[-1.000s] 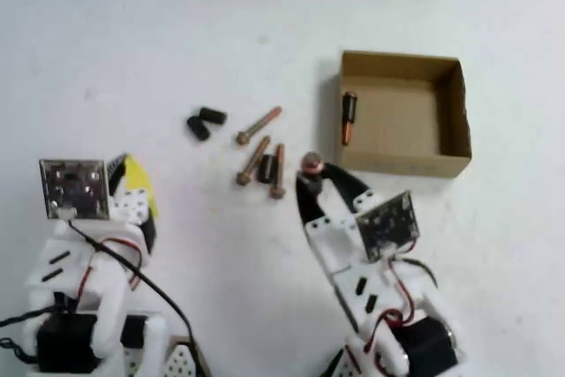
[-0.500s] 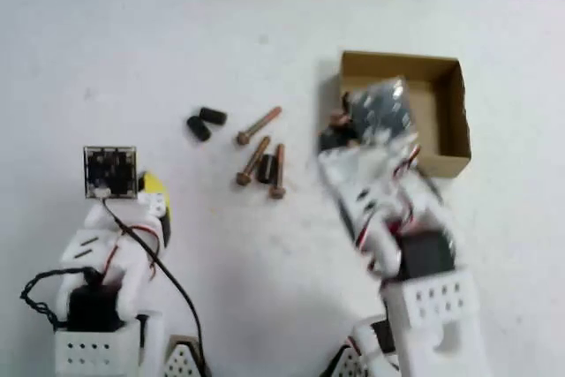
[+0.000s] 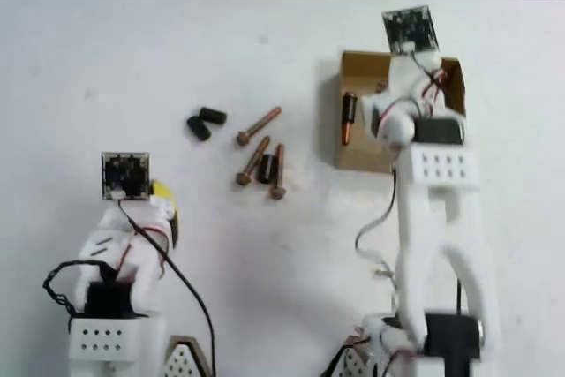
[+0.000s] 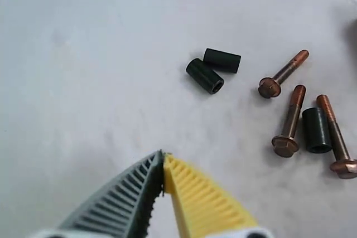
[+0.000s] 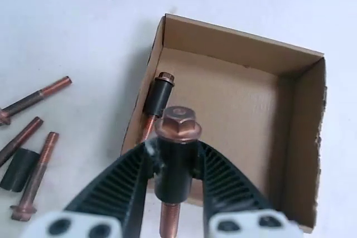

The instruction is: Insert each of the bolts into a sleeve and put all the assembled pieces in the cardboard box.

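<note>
My right gripper point(image 5: 174, 165) is shut on a copper bolt in a black sleeve point(image 5: 176, 149), held upright above the cardboard box point(image 5: 240, 43). One assembled bolt and sleeve point(image 5: 154, 96) lies inside along the box wall, also seen from above point(image 3: 349, 117). My left gripper point(image 4: 162, 163) is shut and empty, short of two black sleeves point(image 4: 222, 60) point(image 4: 204, 76). Three loose bolts point(image 4: 283, 74) point(image 4: 290, 121) point(image 4: 336, 137) lie beyond them, with a third sleeve point(image 4: 317, 130) between the last two.
The right arm point(image 3: 433, 165) stretches from the table's front edge over the near wall of the box point(image 3: 450, 68). The left arm point(image 3: 124, 245) stands at the front left. The bolts point(image 3: 259, 126) and sleeves point(image 3: 205, 121) lie mid-table.
The right arm has swung from beside the loose bolts to above the box, carrying the bolt in its sleeve. The left arm has shifted a little to the right.
</note>
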Controlling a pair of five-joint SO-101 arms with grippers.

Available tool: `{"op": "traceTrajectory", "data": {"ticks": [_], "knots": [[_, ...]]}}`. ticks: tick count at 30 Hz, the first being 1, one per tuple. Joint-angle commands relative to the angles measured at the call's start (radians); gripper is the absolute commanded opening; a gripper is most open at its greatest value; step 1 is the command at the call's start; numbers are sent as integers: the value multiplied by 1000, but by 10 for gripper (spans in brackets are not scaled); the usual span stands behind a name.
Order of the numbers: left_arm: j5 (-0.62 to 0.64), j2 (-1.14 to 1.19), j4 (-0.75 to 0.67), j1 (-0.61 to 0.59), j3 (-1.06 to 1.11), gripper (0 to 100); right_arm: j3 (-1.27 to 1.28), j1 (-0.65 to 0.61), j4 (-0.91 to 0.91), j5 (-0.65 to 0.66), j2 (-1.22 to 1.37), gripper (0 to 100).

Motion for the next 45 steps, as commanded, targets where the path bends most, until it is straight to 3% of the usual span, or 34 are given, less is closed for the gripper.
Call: {"op": "traceTrajectory", "data": {"ticks": [1, 13, 22, 25, 31, 45], "knots": [[-11, -13, -31, -7, 8, 23, -199, 22, -2, 17, 154, 18], [-14, -13, -26, -7, 17, 22, -618, 22, -1, 12, 674, 18], [-14, -13, -69, -7, 63, 22, -741, 7, 1, 17, 883, 19], [-14, -13, -71, -7, 64, 22, -743, -2, -1, 17, 898, 41], [-14, -13, -69, -7, 64, 22, -741, -16, -1, 17, 894, 184], [-14, -13, -69, -7, 61, 22, -746, -27, 137, 8, 615, 187]]}}
